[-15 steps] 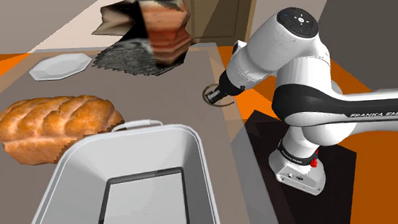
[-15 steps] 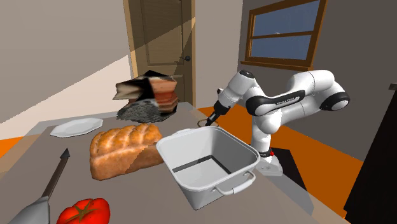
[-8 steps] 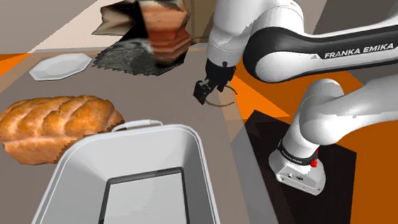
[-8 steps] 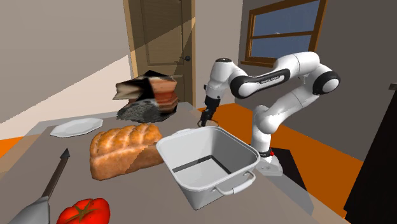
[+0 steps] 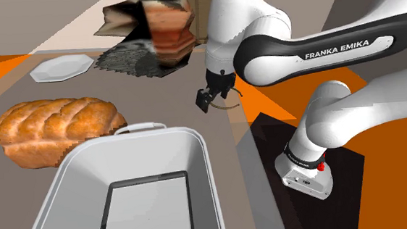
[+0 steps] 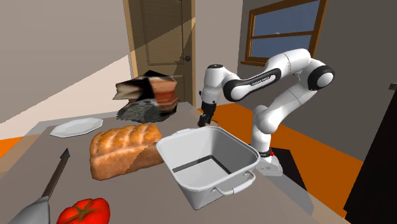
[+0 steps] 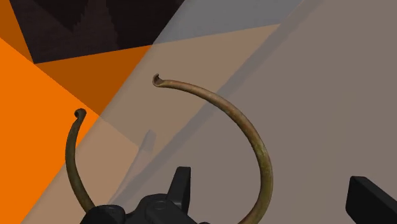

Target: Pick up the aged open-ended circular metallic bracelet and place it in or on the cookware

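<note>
I am holding my jaws wide apart over the bracelet (image 7: 254, 137), one jaw inside its loop and neither touching it. It is lying near the edge of the matte grey surface (image 7: 331, 76): a thin, tarnished brownish wire ring, open between two curled ends. Gripping it, lifting it and carrying it to the smooth, pale, round-cornered roasting pan (image 5: 206, 168) are, I am judging, all still waiting.

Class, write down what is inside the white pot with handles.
Nothing shows inside the white pot: just a bare floor with a dark rectangular outline. In the second exterior view its near wall covers part of that floor.
</note>
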`<state>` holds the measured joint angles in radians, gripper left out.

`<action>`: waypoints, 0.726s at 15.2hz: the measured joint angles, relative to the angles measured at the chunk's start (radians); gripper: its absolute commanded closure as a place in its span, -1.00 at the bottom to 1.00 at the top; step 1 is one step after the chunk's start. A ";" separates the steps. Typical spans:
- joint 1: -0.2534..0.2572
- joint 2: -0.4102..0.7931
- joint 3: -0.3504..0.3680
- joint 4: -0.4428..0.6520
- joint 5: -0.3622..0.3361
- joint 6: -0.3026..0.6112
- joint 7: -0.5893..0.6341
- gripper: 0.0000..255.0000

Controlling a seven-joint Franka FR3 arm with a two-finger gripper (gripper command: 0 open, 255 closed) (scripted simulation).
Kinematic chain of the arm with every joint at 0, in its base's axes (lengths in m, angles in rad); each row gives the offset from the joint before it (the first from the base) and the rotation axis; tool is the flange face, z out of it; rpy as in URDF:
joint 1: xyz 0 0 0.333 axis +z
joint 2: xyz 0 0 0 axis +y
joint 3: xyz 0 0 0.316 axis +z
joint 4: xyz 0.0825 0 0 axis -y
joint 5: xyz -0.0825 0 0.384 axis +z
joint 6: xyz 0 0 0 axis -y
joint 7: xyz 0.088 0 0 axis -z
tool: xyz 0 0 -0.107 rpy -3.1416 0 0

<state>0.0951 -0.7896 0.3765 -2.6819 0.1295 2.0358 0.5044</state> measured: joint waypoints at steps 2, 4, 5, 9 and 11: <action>-0.001 0.002 0.000 -0.002 0.000 0.005 0.000 -1.00; -0.001 0.003 0.000 -0.003 0.000 0.006 0.000 -1.00; -0.001 0.003 0.000 -0.003 0.000 0.006 0.000 -1.00; 0.002 -0.001 0.002 0.006 0.006 0.017 0.000 1.00; 0.001 0.002 0.003 0.009 0.003 0.013 0.001 1.00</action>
<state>0.0962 -0.7873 0.3791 -2.6733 0.1329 2.0493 0.5056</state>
